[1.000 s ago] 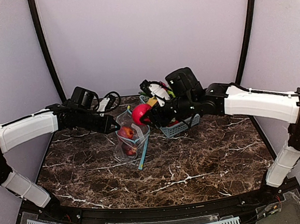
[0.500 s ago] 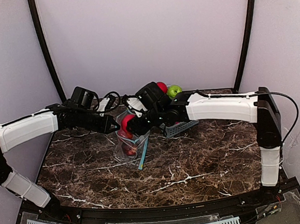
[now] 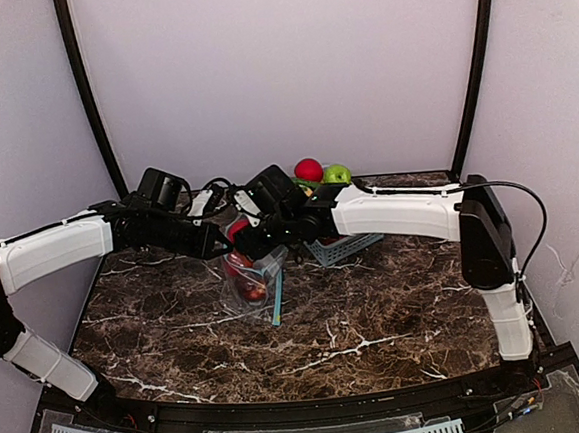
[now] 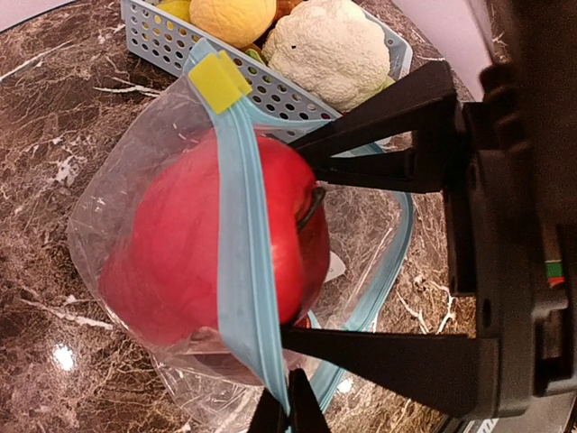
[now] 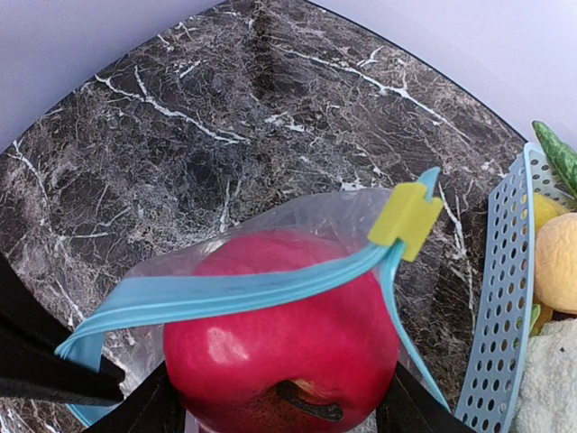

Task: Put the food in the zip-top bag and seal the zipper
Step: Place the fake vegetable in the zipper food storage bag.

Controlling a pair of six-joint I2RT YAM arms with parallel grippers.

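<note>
Changed in the last second: the right gripper (image 5: 281, 397) has swung over from the light-blue basket (image 3: 352, 244), which sits at 2 o'clock of the zip-top bag (image 3: 249, 280). It now has the red apple (image 5: 279, 356) right at the bag's mouth.
Uncovered by that move: a red fruit (image 3: 309, 170) and a green apple (image 3: 337, 174) now show beyond the right arm, toward the 12 o'clock edge of the table (image 3: 398, 318). I can't tell whether they sit in the basket.
Unchanged: the left gripper (image 4: 288, 408) stays pinched tight on the bag's rim, holding that side up.
Right gripper's hold: jaws spread wide, one finger on each side of the apple, gripping it.
Overhead view only: a red piece (image 3: 252, 292) lies low in the bag; the apple is mostly hidden under the right wrist.
Left wrist view only: the apple shows through clear plastic, with the blue zipper strip (image 4: 236, 234) crossing it and the yellow slider (image 4: 219, 81) at its 12 o'clock. A yellow citrus (image 4: 233, 16) and a white cauliflower (image 4: 329, 50) lie in the basket.
Right wrist view only: the apple's stem end faces the camera, the strip is draped over its top, and the slider is at its 2 o'clock.
How far in the apple is: I can't tell.
</note>
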